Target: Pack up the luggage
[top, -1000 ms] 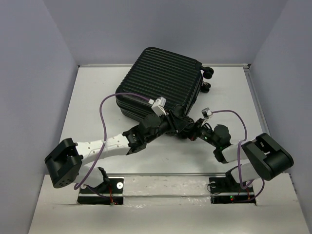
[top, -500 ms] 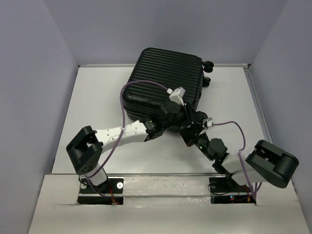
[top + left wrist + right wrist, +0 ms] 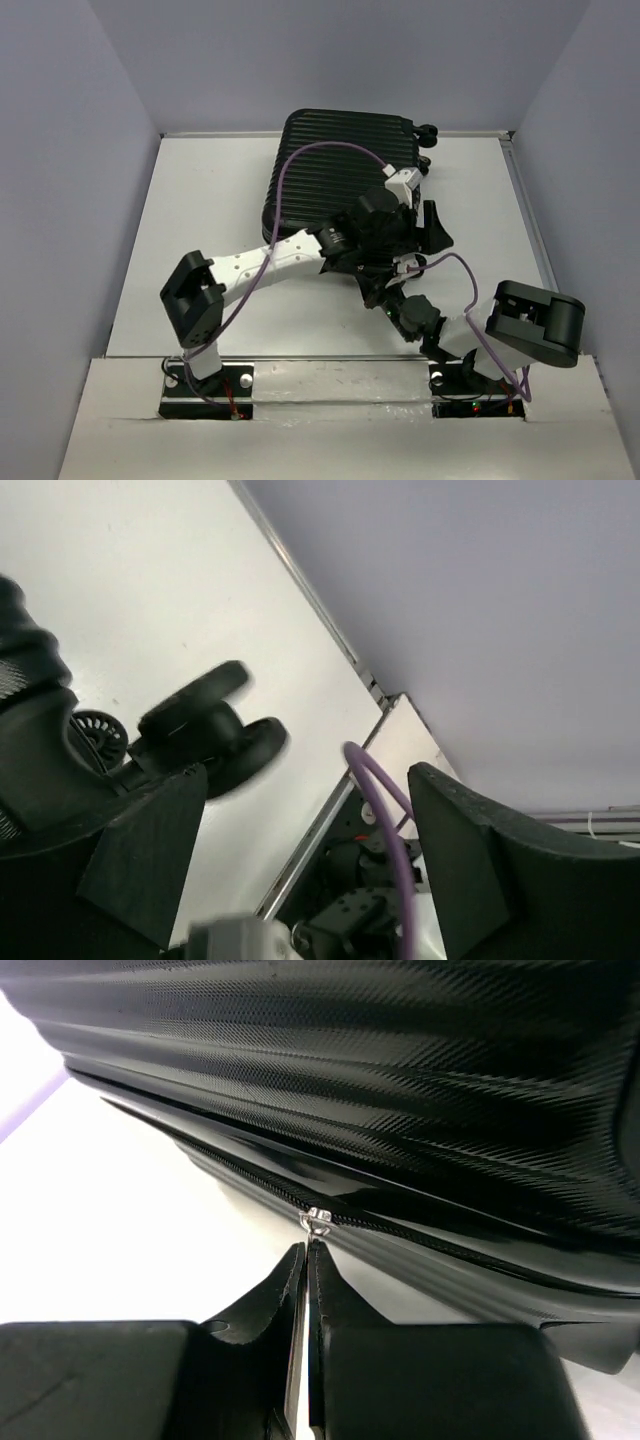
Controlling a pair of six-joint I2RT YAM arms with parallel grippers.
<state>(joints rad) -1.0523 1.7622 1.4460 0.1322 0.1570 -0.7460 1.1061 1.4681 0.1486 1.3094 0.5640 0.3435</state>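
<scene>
The luggage was seen lying flat at the far side of the table, ribbed shell up and closed, wheels at its far right corner by the back wall. The left arm was stretched diagonally across the table, its wrist over the near right part of the case. The left gripper was past the case's right edge, fingers spread wide with nothing between them; only bare table, a blurred wheel and a purple cable were seen through the gap in the left wrist view. The right gripper was low at the near edge of the case, fingers pressed together, tips right at the zipper pull on the seam. Whether the pull tab was actually pinched could not be told. In the top view the right gripper was visible just in front of the left wrist.
</scene>
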